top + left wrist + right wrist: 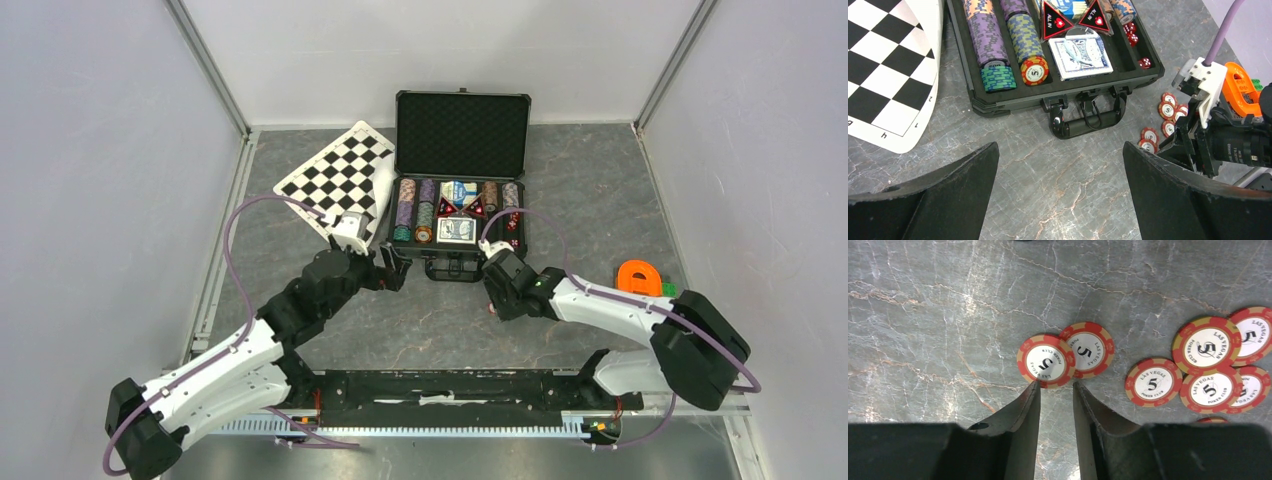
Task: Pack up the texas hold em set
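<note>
From above, the black briefcase-style case with foam lining [462, 135] lies open at the far middle of the grey marbled table [600, 180]. Its lid stands upright and its tray is filled with chip rows and cards. A black-and-white checkered board [335, 180] lies just to its left, and an orange tape-like object [640, 275] sits well off to the right. The left gripper [393, 270] hovers at the case's near left corner, and the right arm [600, 300] bends down just in front of the near right corner. The left wrist view shows the left gripper's fingers spread wide with nothing between them, over bare table in front of the case's black handle [1085, 120]. In the tray lie striped chip rows [998, 45], a blue-backed card deck [1080, 56], two triangular "ALL IN" buttons [1058, 20] and red dice [1144, 62]. Loose red-and-tan poker chips [1168, 107] lie on the table right of the handle, beside the right arm's wrist. In the right wrist view, the right gripper [1055, 385] has its fingers a narrow gap apart and holds nothing. Its tips are at the near edge of one chip marked 5 [1045, 361], which overlaps a second chip [1087, 350]. More chips lie clustered and overlapping to the right.
</note>
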You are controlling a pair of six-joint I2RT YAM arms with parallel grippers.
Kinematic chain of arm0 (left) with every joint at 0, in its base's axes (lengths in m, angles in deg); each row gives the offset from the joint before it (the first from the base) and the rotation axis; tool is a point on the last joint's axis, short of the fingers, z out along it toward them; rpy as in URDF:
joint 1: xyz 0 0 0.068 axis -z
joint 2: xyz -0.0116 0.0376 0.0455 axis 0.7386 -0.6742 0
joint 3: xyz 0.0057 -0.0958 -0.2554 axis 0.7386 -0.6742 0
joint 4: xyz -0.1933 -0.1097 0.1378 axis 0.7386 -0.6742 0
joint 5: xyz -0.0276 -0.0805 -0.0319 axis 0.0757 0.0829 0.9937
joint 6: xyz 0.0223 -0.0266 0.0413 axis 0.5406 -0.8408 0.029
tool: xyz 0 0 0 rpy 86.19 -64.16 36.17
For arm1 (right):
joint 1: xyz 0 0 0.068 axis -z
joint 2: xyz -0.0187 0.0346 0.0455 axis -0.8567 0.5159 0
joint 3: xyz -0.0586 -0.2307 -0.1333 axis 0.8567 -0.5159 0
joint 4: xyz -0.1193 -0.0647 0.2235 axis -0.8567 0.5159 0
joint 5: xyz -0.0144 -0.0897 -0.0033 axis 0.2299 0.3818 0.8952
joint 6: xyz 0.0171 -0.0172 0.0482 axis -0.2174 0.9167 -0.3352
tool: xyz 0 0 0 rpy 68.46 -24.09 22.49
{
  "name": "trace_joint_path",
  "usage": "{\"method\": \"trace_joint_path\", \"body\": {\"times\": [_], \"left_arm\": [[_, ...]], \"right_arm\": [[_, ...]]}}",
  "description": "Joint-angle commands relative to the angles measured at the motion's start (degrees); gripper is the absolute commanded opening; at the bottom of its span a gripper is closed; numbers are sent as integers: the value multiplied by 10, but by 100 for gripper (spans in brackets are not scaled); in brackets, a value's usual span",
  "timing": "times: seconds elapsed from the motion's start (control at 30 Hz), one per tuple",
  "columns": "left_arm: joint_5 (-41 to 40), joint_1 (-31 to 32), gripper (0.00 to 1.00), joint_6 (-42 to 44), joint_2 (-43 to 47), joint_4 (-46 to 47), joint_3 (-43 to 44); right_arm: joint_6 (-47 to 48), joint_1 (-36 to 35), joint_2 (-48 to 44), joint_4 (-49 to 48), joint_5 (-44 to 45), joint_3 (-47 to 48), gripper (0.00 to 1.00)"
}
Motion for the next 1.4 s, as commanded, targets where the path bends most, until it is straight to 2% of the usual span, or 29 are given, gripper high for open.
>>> {"method": "trace_joint_path", "body": {"times": [0.0,0.17,0.2,0.27,0.33,0.37,0.43,0.5,0.6,0.67,0.77,0.97,1.2,1.37], "left_arm": [[17,-3,100,-22,-9,19,-1],[49,-3,100,-20,-37,29,2],[54,-3,100,-21,-40,28,3],[65,-3,100,-23,-45,34,2],[94,-3,100,-25,-52,42,-2],[106,-2,100,-30,-57,42,-4],[105,3,99,-63,-66,59,-15],[123,22,94,-91,-78,106,-43],[87,92,90,-114,-127,137,-47],[65,133,90,-128,-169,152,-40],[72,161,89,-164,-225,203,-42],[68,198,85,-205,-318,273,-33],[94,206,84,-232,-403,349,-20],[88,207,83,-231,-417,360,-17]], "right_arm": [[4,6,-28,21,22,34,35],[22,36,-36,16,6,43,36],[25,38,-35,16,2,46,41],[29,38,-34,17,13,49,62],[45,49,-39,16,15,46,72],[58,67,-41,18,7,44,73],[77,113,-52,16,-13,36,73],[92,158,-75,7,-14,26,68],[105,214,-90,-11,-5,12,70],[114,249,-76,-28,-36,8,73],[134,275,-38,-35,-48,17,76],[150,330,5,-75,-133,9,74],[151,344,13,-104,-213,-40,65],[140,341,-4,-106,-247,-85,48]]}}
